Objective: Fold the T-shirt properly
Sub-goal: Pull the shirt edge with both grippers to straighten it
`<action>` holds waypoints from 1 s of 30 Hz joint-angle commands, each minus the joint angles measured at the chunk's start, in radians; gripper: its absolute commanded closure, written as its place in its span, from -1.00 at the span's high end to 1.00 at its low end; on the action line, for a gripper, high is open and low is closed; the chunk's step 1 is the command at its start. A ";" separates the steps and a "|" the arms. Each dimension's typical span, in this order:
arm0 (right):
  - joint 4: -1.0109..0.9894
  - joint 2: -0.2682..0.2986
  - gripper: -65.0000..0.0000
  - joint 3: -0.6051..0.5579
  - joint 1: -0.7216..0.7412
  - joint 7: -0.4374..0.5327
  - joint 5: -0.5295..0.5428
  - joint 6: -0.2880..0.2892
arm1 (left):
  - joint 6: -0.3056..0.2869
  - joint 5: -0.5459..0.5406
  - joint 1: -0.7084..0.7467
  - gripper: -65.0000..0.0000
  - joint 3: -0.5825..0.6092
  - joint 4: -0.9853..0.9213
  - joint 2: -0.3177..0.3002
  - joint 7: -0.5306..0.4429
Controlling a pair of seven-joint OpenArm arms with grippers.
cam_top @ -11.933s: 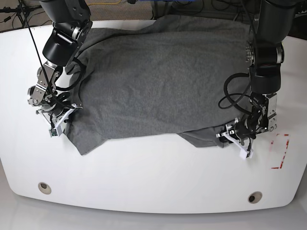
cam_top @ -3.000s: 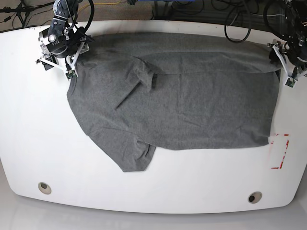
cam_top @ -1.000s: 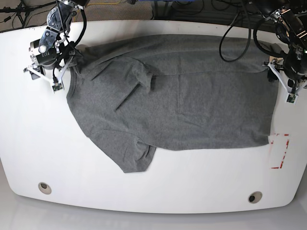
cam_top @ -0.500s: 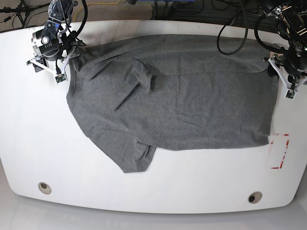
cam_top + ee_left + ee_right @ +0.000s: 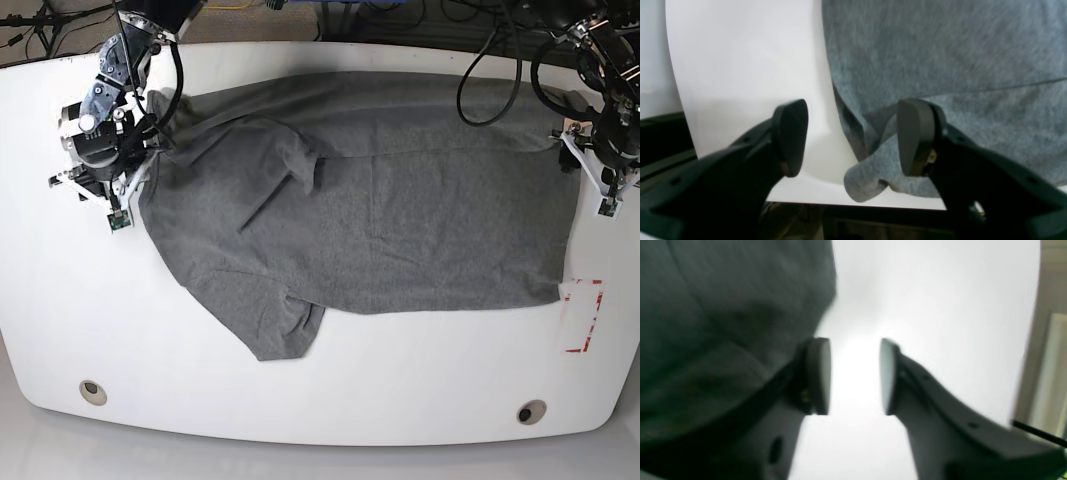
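Observation:
The heather-grey T-shirt [image 5: 400,220] lies spread across the white table [image 5: 330,400], with one sleeve [image 5: 300,165] folded onto the body and the other [image 5: 285,330] pointing toward the front. My left gripper [image 5: 607,195] hovers at the shirt's right edge. In the left wrist view my left gripper [image 5: 853,138] is open, its jaws astride a curled corner of the T-shirt [image 5: 867,180] without touching it. My right gripper [image 5: 113,205] is at the shirt's left edge. In its wrist view my right gripper [image 5: 853,376] stands narrowly open over bare table, the T-shirt [image 5: 723,306] beside its left finger.
A red tape mark [image 5: 583,315] lies right of the shirt's front corner. Two round holes [image 5: 92,391] [image 5: 531,411] sit near the table's front edge. Cables hang over the back edge. The table's edge [image 5: 806,196] runs just under the left gripper.
The right arm has moved forward along the shirt's left edge, and its jaws have widened. The left arm has shifted slightly forward at the right edge. The shirt looks the same as in the last earlier picture.

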 commanded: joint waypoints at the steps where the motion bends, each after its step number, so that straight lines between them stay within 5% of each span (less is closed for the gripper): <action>1: 0.019 -0.040 -0.58 -0.003 0.021 -0.017 0.008 -0.001 | -0.001 -0.008 -0.006 0.11 0.010 0.020 -0.013 -0.013; 6: 0.017 -0.141 -1.00 -0.003 0.019 -0.059 0.008 -0.001 | -0.001 -0.008 -0.003 -0.50 0.004 0.020 0.033 -0.013; 10: 0.017 -0.161 -0.98 0.003 -0.002 -0.116 0.008 -0.001 | -0.001 -0.006 0.005 -0.97 -0.016 0.023 0.073 -0.010; 21: 0.011 -0.144 -0.96 0.071 -0.141 -0.129 0.009 -0.001 | -0.001 -0.005 0.176 -0.98 -0.024 0.018 0.081 -0.011; 30: -0.126 -0.091 -0.96 0.091 -0.153 -0.057 0.149 -0.001 | -0.001 -0.002 0.212 -0.87 -0.015 0.014 0.076 -0.016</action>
